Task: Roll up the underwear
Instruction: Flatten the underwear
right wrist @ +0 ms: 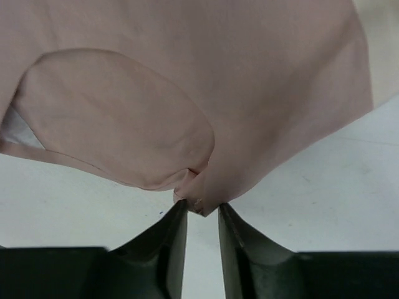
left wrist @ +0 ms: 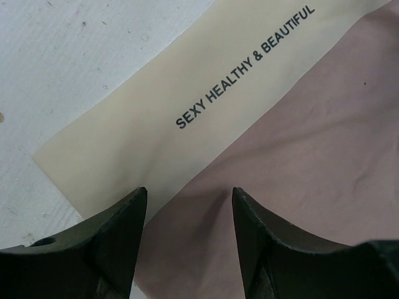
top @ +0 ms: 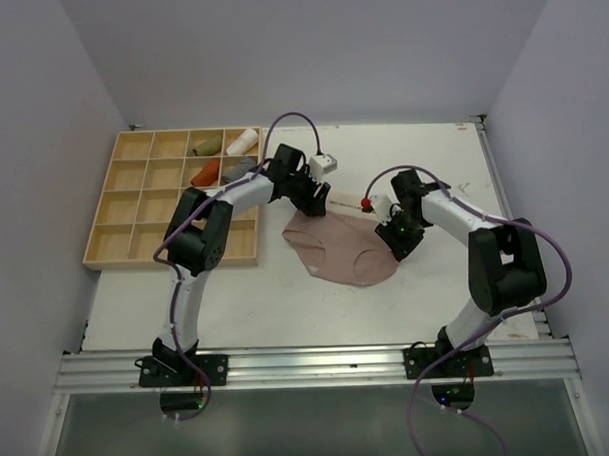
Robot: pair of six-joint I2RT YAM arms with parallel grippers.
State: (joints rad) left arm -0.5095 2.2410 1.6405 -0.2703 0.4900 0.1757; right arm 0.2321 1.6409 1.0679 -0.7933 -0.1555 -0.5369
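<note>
A pale beige-pink underwear (top: 340,249) lies spread flat on the white table between the two arms. Its cream waistband (left wrist: 187,112), printed with black lettering, runs along its far edge. My left gripper (left wrist: 189,190) hovers open over the seam where the waistband meets the pink cloth (left wrist: 312,156), with nothing between its fingers. At the garment's right corner, my right gripper (right wrist: 202,204) has its jaws a little apart. The folded corner of the cloth (right wrist: 199,187) rests right at the fingertips, unclamped. A rust-orange underwear (top: 207,172) sits rolled in a tray compartment.
A wooden compartment tray (top: 124,209) stands at the left of the table. It also holds an olive roll (top: 207,144), a white roll (top: 242,141) and a grey roll (top: 238,169). Grey walls close in the table on three sides.
</note>
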